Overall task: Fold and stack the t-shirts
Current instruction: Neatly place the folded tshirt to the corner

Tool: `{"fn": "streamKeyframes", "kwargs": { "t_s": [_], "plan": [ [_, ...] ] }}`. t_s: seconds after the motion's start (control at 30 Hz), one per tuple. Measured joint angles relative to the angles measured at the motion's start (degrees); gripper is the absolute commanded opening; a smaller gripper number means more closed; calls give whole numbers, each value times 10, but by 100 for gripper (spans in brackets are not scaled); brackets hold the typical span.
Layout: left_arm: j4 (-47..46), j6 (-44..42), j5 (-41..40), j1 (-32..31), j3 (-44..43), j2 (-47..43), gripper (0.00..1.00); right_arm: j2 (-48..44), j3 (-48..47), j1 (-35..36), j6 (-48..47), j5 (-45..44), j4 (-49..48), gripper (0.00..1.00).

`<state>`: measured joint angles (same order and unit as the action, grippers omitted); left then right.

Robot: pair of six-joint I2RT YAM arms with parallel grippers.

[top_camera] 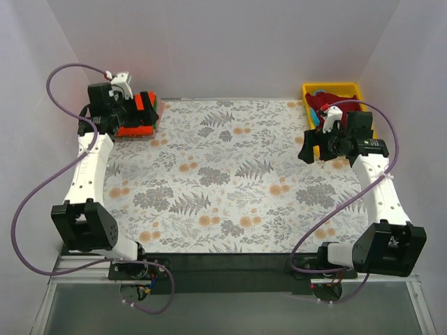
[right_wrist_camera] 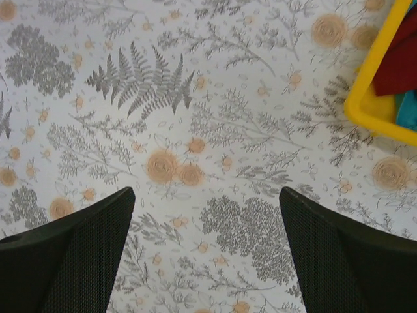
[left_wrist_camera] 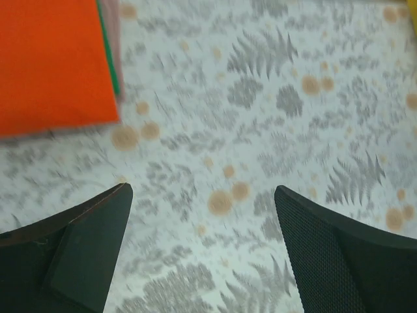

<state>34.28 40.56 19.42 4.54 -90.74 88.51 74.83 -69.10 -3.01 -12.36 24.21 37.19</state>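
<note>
- The left hand (left_wrist_camera: pixel 202 195) hangs released at the far left corner of the desk (top_camera: pixel 223 174). Its fingers are spread wide, with only the patterned cover showing between them.
- Just beside that hand lies the folded orange-red t-shirt (left_wrist_camera: pixel 52 65), lying flat. The thin edge of a green t-shirt (left_wrist_camera: pixel 115 75) peeks out from under one side of it. In the top view the left wrist overlaps this stack.
- The right hand (right_wrist_camera: pixel 205 195) is also released, wide and grasping nothing. It hovers over the far right of the desk, just beside the yellow tray (right_wrist_camera: pixel 371 104).
- A purple cable (top_camera: pixel 42 188) loops out from each arm, well off the cloth.
- The desk wears a pale cover printed with grey ferns and orange blossoms, lying smooth. A dark strip runs along the near edge where the arm bases are bolted.
- Plain white walls (top_camera: pixel 223 42) close in the left, far and right sides.
- The tray sits in the far right corner and holds a crumpled dark red t-shirt (top_camera: pixel 327 100). A teal piece of cloth (right_wrist_camera: pixel 407 111) lies next to it; whether that is a shirt cannot be told.
</note>
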Motion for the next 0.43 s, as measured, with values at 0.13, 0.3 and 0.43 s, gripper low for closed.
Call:
{"fn": "streamKeyframes", "kwargs": {
  "t_s": [0.13, 0.3, 0.43],
  "plan": [
    [10, 28, 17, -21, 150, -73, 91, -49, 65, 1, -17, 0, 11, 98],
    [29, 49, 30, -35, 305, -143, 92, -90, 164, 1, -27, 0, 21, 98],
    [44, 46, 29, -35, 344, -185, 92, -98, 206, 1, -28, 4, 34, 98]
  ]
}}
